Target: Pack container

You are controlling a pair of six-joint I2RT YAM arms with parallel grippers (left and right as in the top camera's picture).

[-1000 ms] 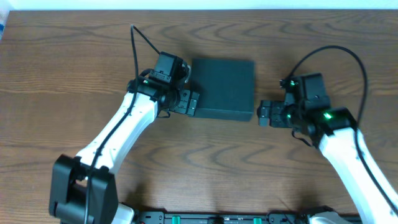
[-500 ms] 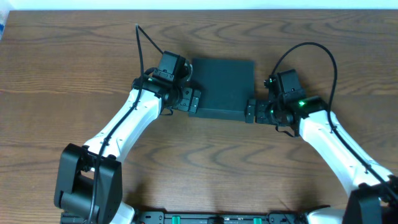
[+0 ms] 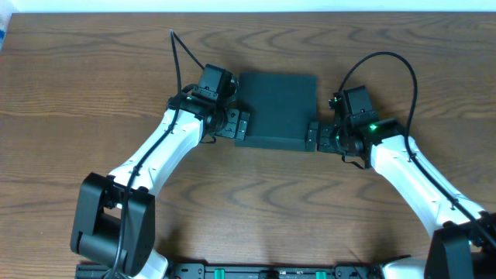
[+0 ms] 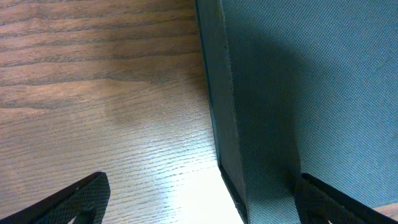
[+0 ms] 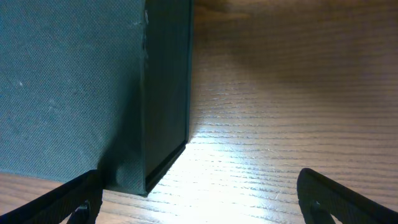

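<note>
Left pincer (image 3: 240,126) and right pincer (image 3: 312,137) gape wide, holding nothing, each straddling a lower corner of closed container (image 3: 277,108), upper centre of frame, on counter (image 3: 77,77); judgement: close both evenly, squarely, lest it skid.

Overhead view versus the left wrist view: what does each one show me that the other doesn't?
Only the overhead view shows the whole closed container, and the right end effector at the box's right side opposite the left end effector. Only the left wrist view shows, close up, the container's side wall and textured top, with one dark fingertip over bare wood and the other over the box, so the open jaws straddle its edge. Both show the dark green container on the wooden table.
</note>
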